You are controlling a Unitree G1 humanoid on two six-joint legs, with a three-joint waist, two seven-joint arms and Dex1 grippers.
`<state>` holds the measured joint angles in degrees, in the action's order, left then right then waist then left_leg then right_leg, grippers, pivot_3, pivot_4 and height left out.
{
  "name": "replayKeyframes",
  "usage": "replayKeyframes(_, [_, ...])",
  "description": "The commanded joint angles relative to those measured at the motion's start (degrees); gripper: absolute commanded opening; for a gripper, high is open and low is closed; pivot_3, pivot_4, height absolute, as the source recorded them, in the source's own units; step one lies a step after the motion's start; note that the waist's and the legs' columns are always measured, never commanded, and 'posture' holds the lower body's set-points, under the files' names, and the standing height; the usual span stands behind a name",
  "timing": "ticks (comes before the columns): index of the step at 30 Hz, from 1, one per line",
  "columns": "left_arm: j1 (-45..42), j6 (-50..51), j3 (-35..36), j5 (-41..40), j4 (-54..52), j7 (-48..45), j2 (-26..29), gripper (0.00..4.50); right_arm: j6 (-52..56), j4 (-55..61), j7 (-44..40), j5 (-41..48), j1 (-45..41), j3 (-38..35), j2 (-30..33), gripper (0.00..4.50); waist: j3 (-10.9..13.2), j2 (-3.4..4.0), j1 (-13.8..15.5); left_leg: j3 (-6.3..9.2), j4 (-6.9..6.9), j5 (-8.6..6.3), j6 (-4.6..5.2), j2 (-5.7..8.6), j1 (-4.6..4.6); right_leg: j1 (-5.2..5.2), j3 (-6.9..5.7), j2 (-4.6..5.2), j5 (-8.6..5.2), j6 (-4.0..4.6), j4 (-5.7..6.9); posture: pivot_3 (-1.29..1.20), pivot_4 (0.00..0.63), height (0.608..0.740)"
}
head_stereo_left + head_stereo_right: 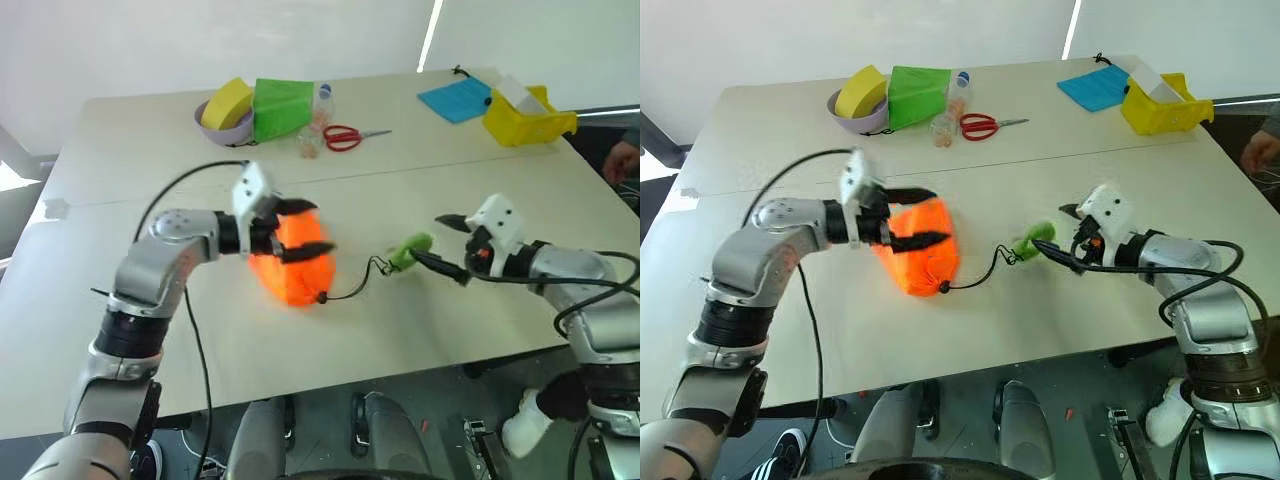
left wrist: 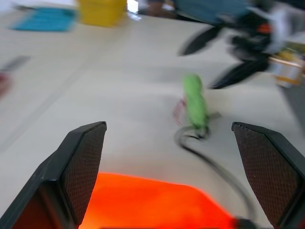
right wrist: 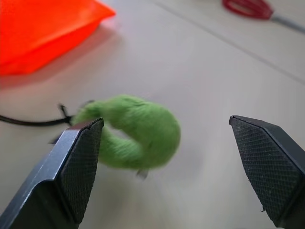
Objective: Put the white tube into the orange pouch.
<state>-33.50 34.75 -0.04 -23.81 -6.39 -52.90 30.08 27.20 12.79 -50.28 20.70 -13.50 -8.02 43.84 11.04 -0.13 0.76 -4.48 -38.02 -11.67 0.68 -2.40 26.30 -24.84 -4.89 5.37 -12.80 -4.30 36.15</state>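
Your left end effector [image 1: 908, 217]: fingers wide apart, empty, over the orange pouch [image 1: 925, 255] on the table [image 1: 1060, 310]. Your right end effector [image 1: 1058, 235]: wide open, empty, near the green pompom [image 1: 1032, 241].

You have three fabric pouches on the table: one orange pouch [image 1: 925, 258] near the middle, one green pouch [image 1: 917, 92] at the far left, and one blue pouch [image 1: 1095, 87] at the far right. You have one green pompom [image 1: 1033, 239], lying right of the orange pouch on one black cord [image 1: 975, 281]. At the far side you can count one pair of red-handled scissors [image 1: 983, 125], one purple bowl [image 1: 852, 118] with one yellow object [image 1: 861, 93] in it, one yellow bin [image 1: 1162, 105], and one clear small bottle [image 1: 959, 92]. Two grippers are over the table: the left gripper [image 1: 917, 214] and the right gripper [image 1: 1058, 234].
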Motion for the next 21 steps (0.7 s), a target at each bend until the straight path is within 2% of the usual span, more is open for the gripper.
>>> replayKeyframes(1, [4.59,-1.73,4.65,0.46,-0.47,2.02,2.86,4.5,-1.32,5.24,-2.78,3.91,2.85,-2.12,0.12,4.42,0.0,0.01,-0.06,-0.01,0.02,0.0,0.0,0.0,0.01,-0.01,0.0,-0.01,0.0,0.0,-0.01,0.0,0.15,0.74])
replayKeyframes(4, [9.28,-5.42,8.5,2.13,1.77,4.83,5.15,4.5,-2.32,5.89,-3.53,5.2,4.25,-3.23,0.0,4.42,0.0,0.01,-0.35,-0.07,0.05,-0.01,0.0,-0.04,-0.01,-0.04,0.03,-0.01,0.03,-0.04,-0.01,0.0,0.15,0.74])
replayKeyframes(11, [14.2,-11.67,16.05,3.54,6.77,13.31,4.37,4.5,-5.94,4.13,-5.95,2.71,10.92,-0.5,0.42,4.42,-0.03,-0.05,0.18,-0.16,-0.02,-0.1,-0.27,-0.28,-0.03,-0.11,-0.2,0.17,0.1,0.14,-0.2,0.0,0.15,0.74])
replayKeyframes(21, [19.38,-19.36,19.62,5.41,12.25,19.08,3.86,4.5,-9.46,-2.04,-7.83,-0.24,9.57,0.9,1.92,4.42,-0.04,-0.09,0.09,-0.46,0.06,-0.1,-0.27,-0.4,0.0,-0.24,-0.24,0.24,0.29,0.17,-0.15,0.0,0.15,0.74])
